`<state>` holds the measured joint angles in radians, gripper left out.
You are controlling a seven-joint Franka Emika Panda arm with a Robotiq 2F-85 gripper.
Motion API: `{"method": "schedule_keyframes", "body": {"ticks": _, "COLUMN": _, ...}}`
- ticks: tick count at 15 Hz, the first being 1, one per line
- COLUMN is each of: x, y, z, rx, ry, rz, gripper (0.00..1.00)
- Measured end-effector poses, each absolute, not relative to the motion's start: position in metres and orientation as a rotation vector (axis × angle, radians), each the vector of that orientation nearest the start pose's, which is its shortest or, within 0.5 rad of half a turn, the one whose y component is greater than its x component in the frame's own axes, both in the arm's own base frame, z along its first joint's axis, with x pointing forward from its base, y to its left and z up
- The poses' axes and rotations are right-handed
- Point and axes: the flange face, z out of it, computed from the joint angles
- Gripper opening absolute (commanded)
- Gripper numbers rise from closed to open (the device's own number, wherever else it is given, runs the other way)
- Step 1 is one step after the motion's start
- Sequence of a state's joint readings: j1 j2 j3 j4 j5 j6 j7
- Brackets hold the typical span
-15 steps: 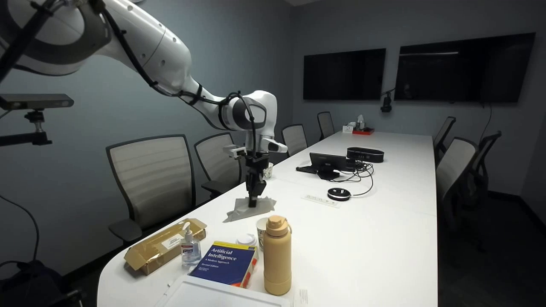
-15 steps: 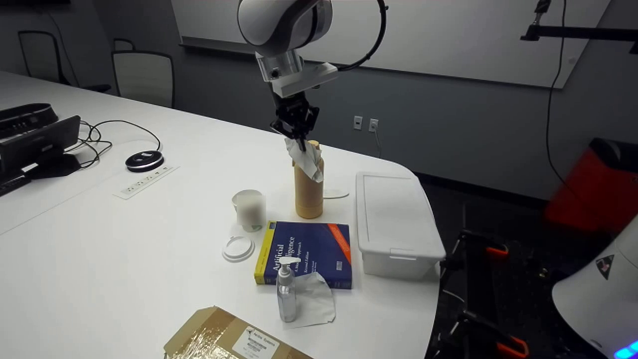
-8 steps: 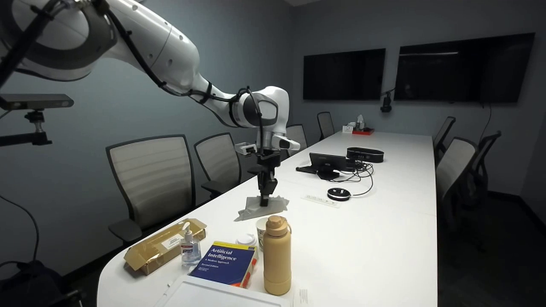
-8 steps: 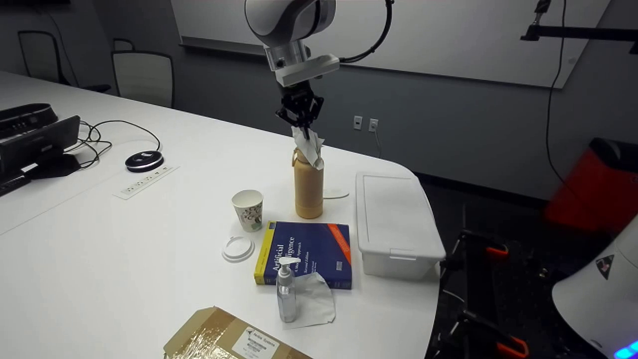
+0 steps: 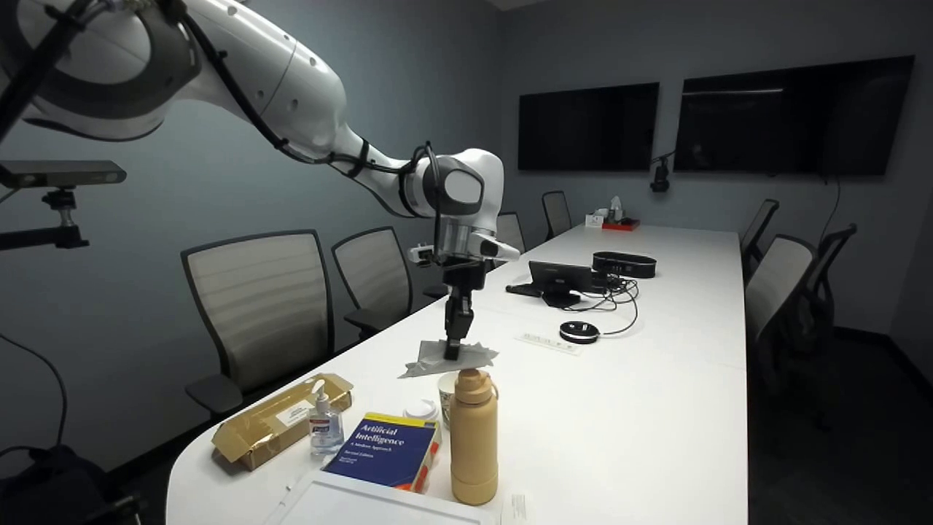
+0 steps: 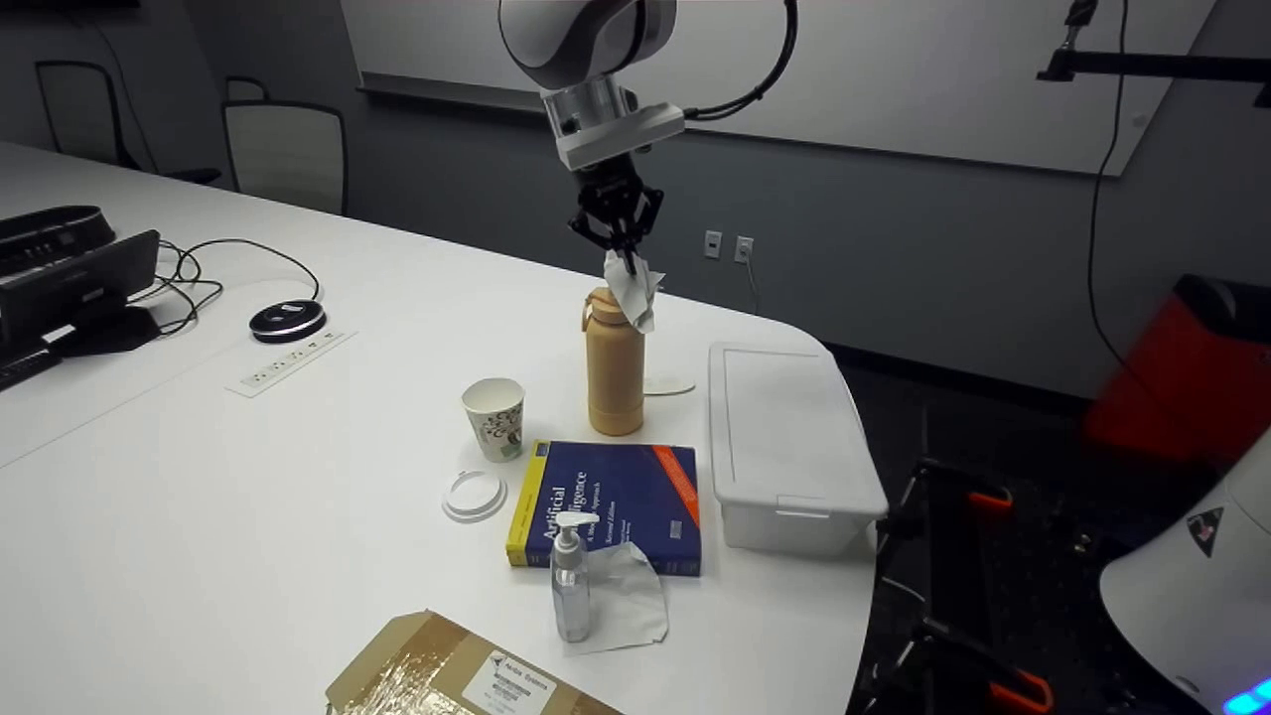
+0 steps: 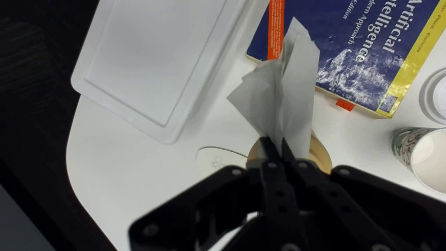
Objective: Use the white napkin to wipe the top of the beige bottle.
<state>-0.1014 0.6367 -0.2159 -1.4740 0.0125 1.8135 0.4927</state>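
White and thin, the napkin (image 6: 634,298) hangs pinched in my gripper (image 6: 630,264), just by the top of the bottle (image 6: 616,377). I can't tell if napkin and bottle touch. If I push too hard, the tall bottle could tip onto the book (image 6: 621,497) or the cup (image 6: 496,422) near it. If I drag too fast, the napkin could tear or slip out.

Smooth white rounded arm (image 5: 299,95) with dark grey joint bands (image 5: 175,62) and a strapped black cable (image 6: 791,30); black angular gripper (image 7: 277,141) (round grey screw heads (image 7: 236,172) dot its links).
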Motion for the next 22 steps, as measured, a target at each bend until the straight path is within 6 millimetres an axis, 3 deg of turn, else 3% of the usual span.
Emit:
{"method": "schedule_keyframes", "body": {"ticks": 11, "x": 0.642, "y": -0.229, "z": 0.267, "rx": -2.911, "ry": 1.614, "rz": 0.474, "gripper": 0.01}}
{"method": "schedule_keyframes", "body": {"ticks": 22, "x": 0.669, "y": -0.236, "z": 0.284, "rx": -2.869, "ry": 1.730, "rz": 0.201, "gripper": 0.01}}
